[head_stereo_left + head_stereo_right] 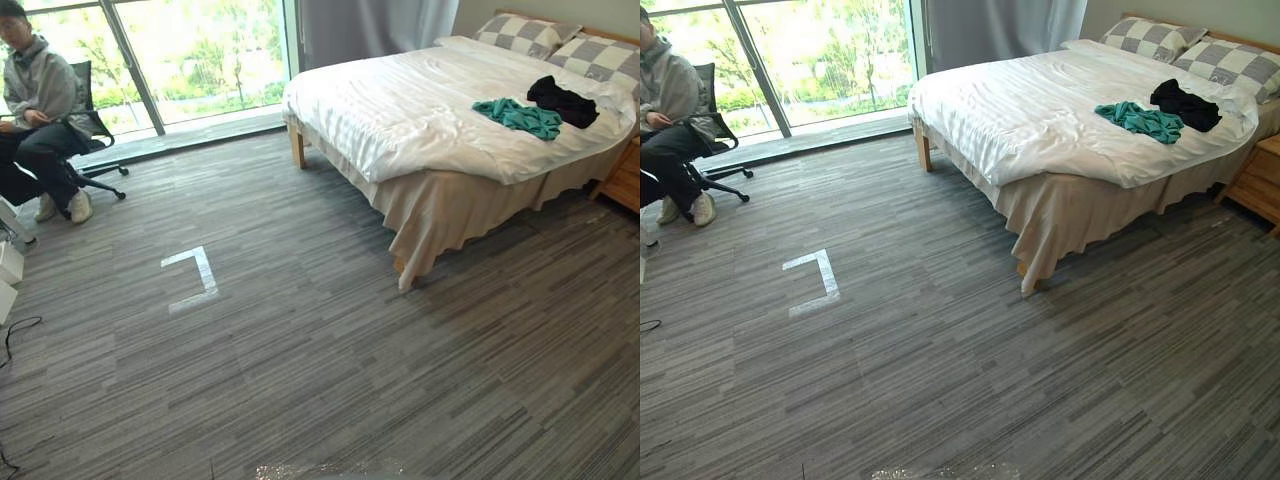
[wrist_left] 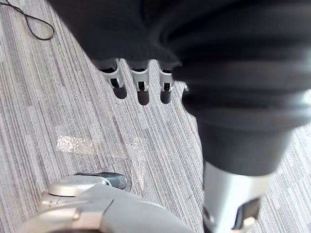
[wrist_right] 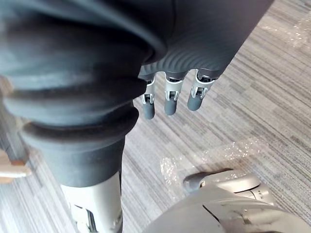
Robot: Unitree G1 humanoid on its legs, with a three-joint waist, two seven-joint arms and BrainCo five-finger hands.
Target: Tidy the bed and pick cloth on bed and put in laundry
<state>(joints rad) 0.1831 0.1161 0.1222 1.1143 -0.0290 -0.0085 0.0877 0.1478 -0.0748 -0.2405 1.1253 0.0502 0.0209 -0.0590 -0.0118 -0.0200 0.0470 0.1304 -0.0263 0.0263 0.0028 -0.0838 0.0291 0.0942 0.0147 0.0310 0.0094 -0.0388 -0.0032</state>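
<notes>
Near: your left hand [image 2: 141,91] and right hand [image 3: 169,99] hung over the floor [image 1: 300,360], fingers loose, holding nothing | Far: teal cloth [image 1: 518,116] and black cloth [image 1: 562,101] lay on the bed [image 1: 400,110] | Step: approach; you likely needed to walk to the bed first.

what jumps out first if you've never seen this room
A teal cloth and a black cloth beside it lie on the white-covered bed near the grey checked pillows. A person sits in an office chair by the window, and a white tape corner marks the grey carpet.
</notes>
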